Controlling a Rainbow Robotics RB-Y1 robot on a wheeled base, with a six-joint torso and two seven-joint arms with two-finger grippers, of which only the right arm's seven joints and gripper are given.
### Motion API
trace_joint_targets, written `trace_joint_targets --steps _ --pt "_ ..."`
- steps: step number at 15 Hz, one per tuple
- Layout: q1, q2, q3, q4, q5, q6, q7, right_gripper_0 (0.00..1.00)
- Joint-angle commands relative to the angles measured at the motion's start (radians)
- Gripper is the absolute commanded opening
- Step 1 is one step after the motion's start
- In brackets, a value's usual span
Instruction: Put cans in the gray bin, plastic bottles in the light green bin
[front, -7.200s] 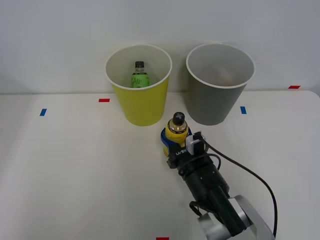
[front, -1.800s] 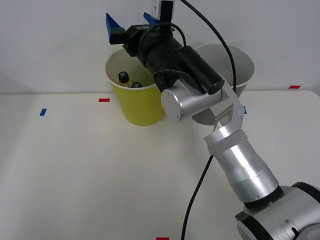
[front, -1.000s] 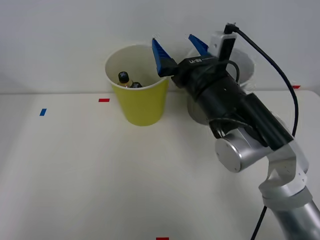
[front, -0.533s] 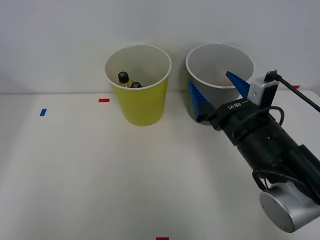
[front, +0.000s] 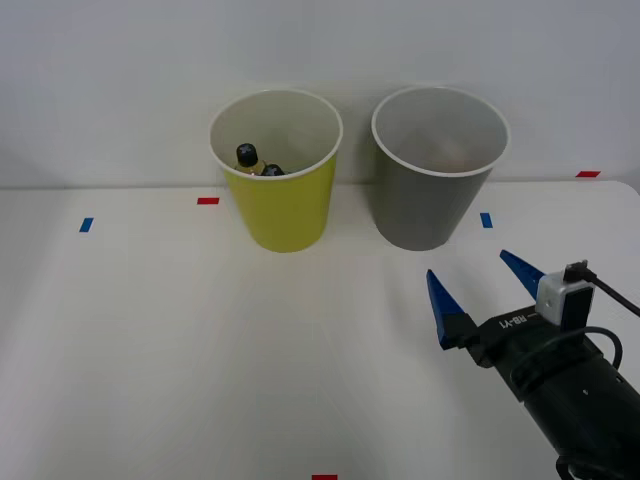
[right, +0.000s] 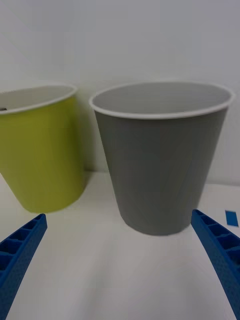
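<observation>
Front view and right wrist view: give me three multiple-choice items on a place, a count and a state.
1. Where do the plastic bottles sit?
A. in the light green bin
B. in the gray bin
C. on the table

2. How many bins stand on the table?
A. one
B. two
C. three

3. How is the right gripper?
A. shut on a bottle
B. shut, empty
C. open, empty

Answers: 1 A, black caps show inside the lime rim; 2 B, one lime, one gray; 3 C, blue fingers spread with nothing between.
</observation>
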Motion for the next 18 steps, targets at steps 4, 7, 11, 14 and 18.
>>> trace_joint_targets --steps 4,7,11,14,18 --pt "0.212 0.038 0.003 0.000 0.033 -0.079 0.023 1.00" --pt "0.313 0.049 0.002 0.000 0.048 -0.118 0.040 1.00" --pt "0.448 0.063 0.000 0.000 0.049 -0.225 0.042 1.00" --pt "0.528 0.070 -0.001 0.012 0.049 -0.302 0.039 1.00" --pt "0.483 0.100 0.006 0.332 0.054 -0.733 0.019 1.00"
